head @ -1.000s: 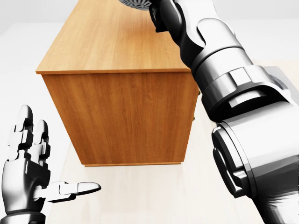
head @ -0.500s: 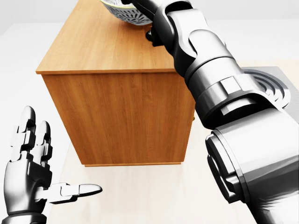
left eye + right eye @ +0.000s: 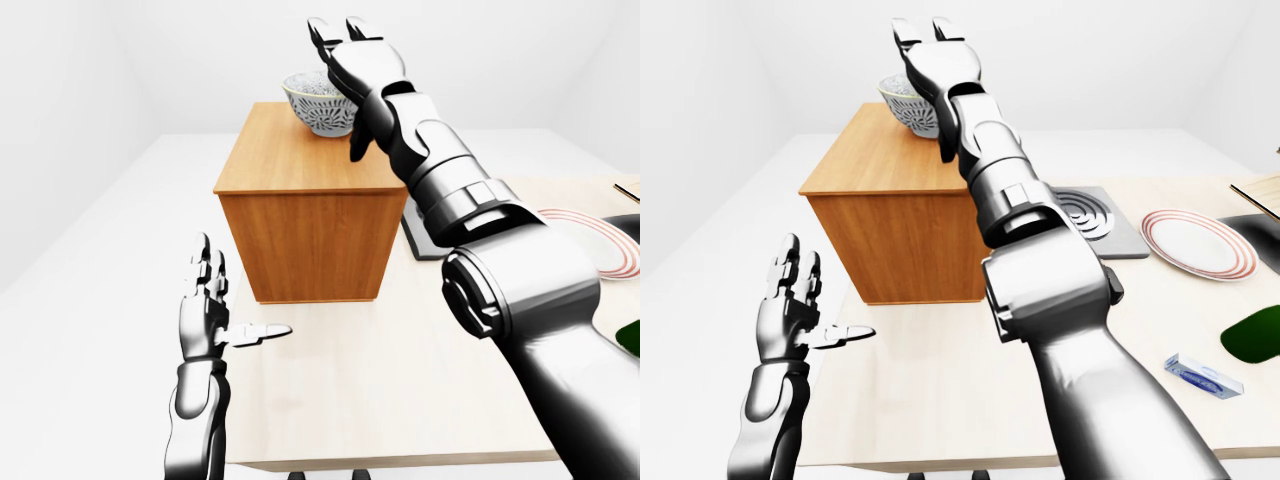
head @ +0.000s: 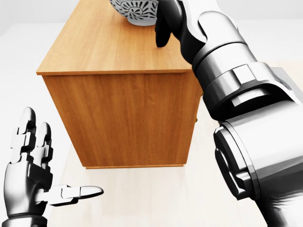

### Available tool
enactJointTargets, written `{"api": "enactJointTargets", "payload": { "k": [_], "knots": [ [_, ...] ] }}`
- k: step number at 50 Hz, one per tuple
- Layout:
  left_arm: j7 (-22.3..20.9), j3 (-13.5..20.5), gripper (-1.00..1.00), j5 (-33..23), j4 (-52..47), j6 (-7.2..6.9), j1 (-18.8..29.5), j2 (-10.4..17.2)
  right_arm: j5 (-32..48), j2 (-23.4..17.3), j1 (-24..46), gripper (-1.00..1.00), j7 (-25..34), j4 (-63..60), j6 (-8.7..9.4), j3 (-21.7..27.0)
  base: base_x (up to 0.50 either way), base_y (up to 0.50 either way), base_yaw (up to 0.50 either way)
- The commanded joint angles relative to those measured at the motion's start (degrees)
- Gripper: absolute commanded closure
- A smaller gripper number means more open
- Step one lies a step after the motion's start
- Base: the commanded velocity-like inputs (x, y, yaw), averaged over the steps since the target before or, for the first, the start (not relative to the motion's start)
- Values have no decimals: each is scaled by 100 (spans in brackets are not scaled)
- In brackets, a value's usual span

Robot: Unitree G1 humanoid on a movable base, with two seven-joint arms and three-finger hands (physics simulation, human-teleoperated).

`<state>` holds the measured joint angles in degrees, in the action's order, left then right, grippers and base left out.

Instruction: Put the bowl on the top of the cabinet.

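The patterned white and grey bowl (image 3: pixel 316 104) stands upright on the top of the wooden cabinet (image 3: pixel 305 230), near its far end. It also shows at the top edge of the head view (image 4: pixel 134 10). My right hand (image 3: pixel 345 72) is open just right of the bowl, fingers straight up and thumb (image 4: pixel 162 29) hanging down beside the bowl's wall. I cannot tell whether the hand touches it. My left hand (image 3: pixel 222 312) is open and empty, low over the table to the left of the cabinet.
The cabinet stands on a light table (image 3: pixel 940 390). To its right in the right-eye view lie a grey ribbed pad (image 3: pixel 1092 222), a red-rimmed plate (image 3: pixel 1195 243), a dark green thing (image 3: pixel 1255 335) and a small box (image 3: pixel 1203 375).
The bowl has come down from a tilted hold to stand upright on the cabinet top. My right hand's fingers have opened off it. The left hand has not moved.
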<state>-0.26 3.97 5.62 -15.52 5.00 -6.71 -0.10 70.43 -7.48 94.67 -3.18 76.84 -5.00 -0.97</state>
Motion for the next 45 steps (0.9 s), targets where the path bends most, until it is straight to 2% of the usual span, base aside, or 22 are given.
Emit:
{"api": "enactJointTargets", "payload": {
  "k": [1,11,25,32,45],
  "knots": [
    [29,26,-100,14,-13,0,37,6,55,-252,293,-100,275,68,0,-5,0,0,0],
    [37,27,-100,11,10,0,62,10,219,-808,890,-100,510,87,0,75,0,0,0],
    [0,-16,-100,-11,35,0,7,0,668,-1874,1937,-100,836,122,0,277,0,0,0],
    [-10,-24,-100,-14,37,0,-4,1,891,-2256,2209,-100,948,130,0,370,0,0,0],
    [-2,-36,-100,-37,59,0,11,-2,1190,-2718,2387,-100,980,132,0,518,0,0,0]
  ]
}}
